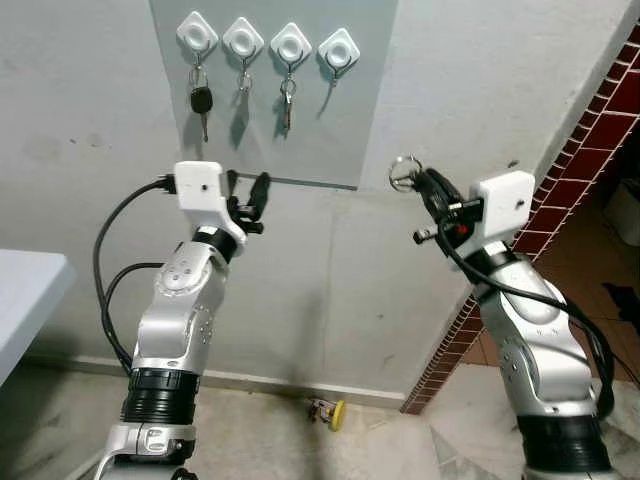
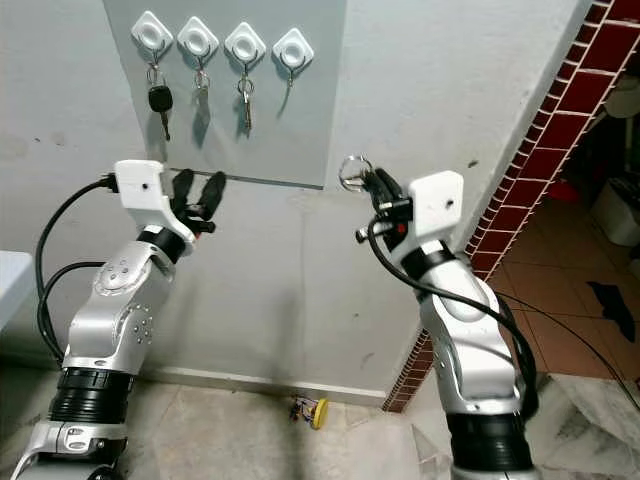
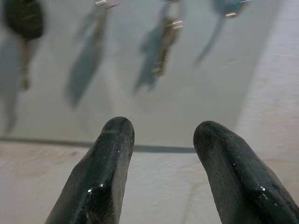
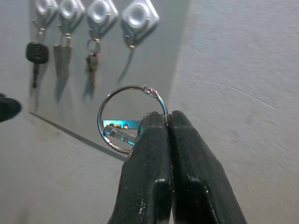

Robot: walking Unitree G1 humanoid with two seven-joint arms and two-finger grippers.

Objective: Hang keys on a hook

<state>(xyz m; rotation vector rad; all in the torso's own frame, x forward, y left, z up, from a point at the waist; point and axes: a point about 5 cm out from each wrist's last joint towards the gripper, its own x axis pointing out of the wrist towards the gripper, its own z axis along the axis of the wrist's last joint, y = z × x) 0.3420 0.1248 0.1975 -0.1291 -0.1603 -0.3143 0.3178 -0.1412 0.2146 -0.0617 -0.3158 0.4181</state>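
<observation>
**Key ring in my right claw, short of the fourth hook**

Here, my right gripper [image 4: 161, 122] is pressed fully together on a silver key ring [image 4: 131, 119], pinching the ring's lower right rim between the two black fingertips so the loop stands up above them. Through the ring in the right wrist view I can see a small teal key blade [image 4: 119, 131] hanging inside the loop. I hold the ring up in the air in front of the pale wall [image 1: 480, 90], to the right of the grey board [image 1: 270, 100] and lower than its row of hooks, apart from them.

The board carries four white diamond-shaped hooks in a line. The far-left hook [image 1: 197, 33] holds a black-headed car key [image 1: 201, 101]. The second hook [image 1: 243, 39] has a small key [image 1: 243, 81] on it, and the third hook [image 1: 290, 45] bears a silver key [image 1: 287, 104]. The fourth hook [image 1: 339, 50], the one nearest my ring, has only its bare metal prong showing.

My left gripper [image 1: 247, 198] is raised just below the board's lower edge, its fingers spread apart with nothing between them, pointing up at the hanging keys.

Down on the floor by the wall lies a small yellow object [image 1: 329, 411]. A red-tiled wall edge [image 1: 590, 130] runs up on the right.
</observation>
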